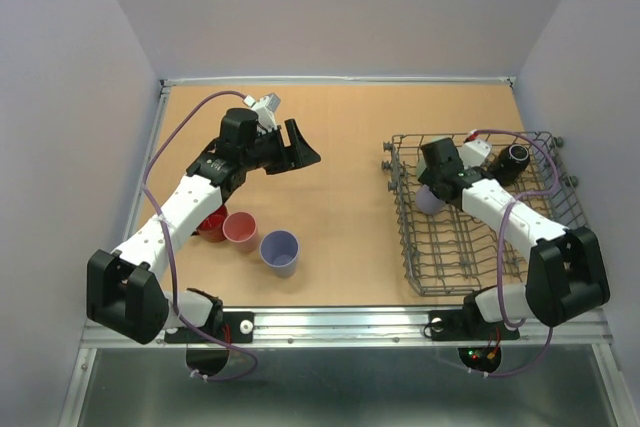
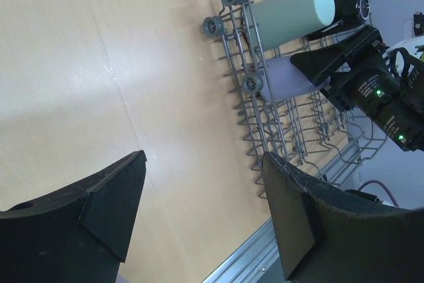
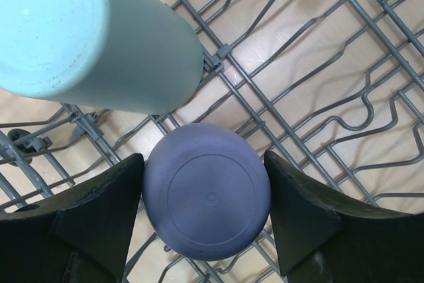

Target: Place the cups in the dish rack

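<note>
The grey wire dish rack (image 1: pixel 440 277) stands at the right. It holds a dark mug (image 1: pixel 514 159), a sage-green cup (image 2: pixel 291 14) set bottom up, and a lavender cup (image 3: pixel 205 193) set bottom up. My right gripper (image 3: pixel 204 164) is closed on that lavender cup. My left gripper (image 1: pixel 303 144) is open and empty above the bare table at left centre. A red mug (image 1: pixel 210 225), a pink cup (image 1: pixel 240 231) and a second lavender cup (image 1: pixel 280 250) stand upright near the left arm.
The rack's raised wire side with small wheels (image 2: pixel 252 84) faces the table's middle. The table's metal front rail (image 1: pixel 340 322) runs along the near edge. White walls close in the back and both sides.
</note>
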Controlling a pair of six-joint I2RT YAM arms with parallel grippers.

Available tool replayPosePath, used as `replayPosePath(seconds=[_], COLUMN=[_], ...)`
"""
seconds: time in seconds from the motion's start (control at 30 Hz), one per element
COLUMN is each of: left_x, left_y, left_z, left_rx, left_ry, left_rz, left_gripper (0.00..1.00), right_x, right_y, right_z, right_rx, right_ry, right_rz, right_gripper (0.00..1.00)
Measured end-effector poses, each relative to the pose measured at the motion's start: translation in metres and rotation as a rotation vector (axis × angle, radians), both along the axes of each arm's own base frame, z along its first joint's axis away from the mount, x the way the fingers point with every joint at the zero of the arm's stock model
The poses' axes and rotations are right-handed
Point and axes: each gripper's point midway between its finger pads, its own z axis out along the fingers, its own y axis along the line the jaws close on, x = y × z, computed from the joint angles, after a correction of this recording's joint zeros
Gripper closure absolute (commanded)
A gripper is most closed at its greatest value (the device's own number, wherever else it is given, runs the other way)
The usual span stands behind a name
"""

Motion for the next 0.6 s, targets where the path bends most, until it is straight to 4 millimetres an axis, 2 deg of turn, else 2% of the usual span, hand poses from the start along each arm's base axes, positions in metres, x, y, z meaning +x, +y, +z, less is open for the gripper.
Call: replayPosePath(seconds=[0.2,0.27,0.3,0.33,0.4,0.43,0.53,0.6], left_x=[0.000,0.000,0.000,0.000,0.000,0.000,0.000,0.000], left_y=[0.000,0.000,0.000,0.000,0.000,0.000,0.000,0.000], left_z=[0.000,0.000,0.000,0.000,0.000,0.000,0.000,0.000], left_rx=[0.001,0.001,0.001,0.001,0.001,0.001,0.001,0.001], left_ry=[0.000,0.000,0.000,0.000,0.000,0.000,-0.001,-0.001], left_rz=[0.000,0.000,0.000,0.000,0.000,0.001,0.001,0.001], left_gripper=[0.19,0.19,0.19,0.19,0.19,0.19,0.19,0.19], right_x=[0.006,0.007,0.009,0.011,0.013,0.013,0.013,0.012], right_y=[0.002,0.003,0.004,0.005,0.007,0.008,0.009,0.009], right_z=[-0.001,-0.001,-0.002,-0.003,-0.003,-0.003,-0.002,-0.002], right_rx=[0.008,0.011,0.014,0.019,0.026,0.030,0.032,0.036], right_ry=[-0.025,-0.029,-0.031,-0.034,-0.038,-0.040,-0.041,-0.044], right_rz=[-0.001,0.001,0.005,0.008,0.013,0.015,0.022,0.026], right_gripper=[0.99,0.94,0.90,0.77,0.68,0.58,0.48,0.46])
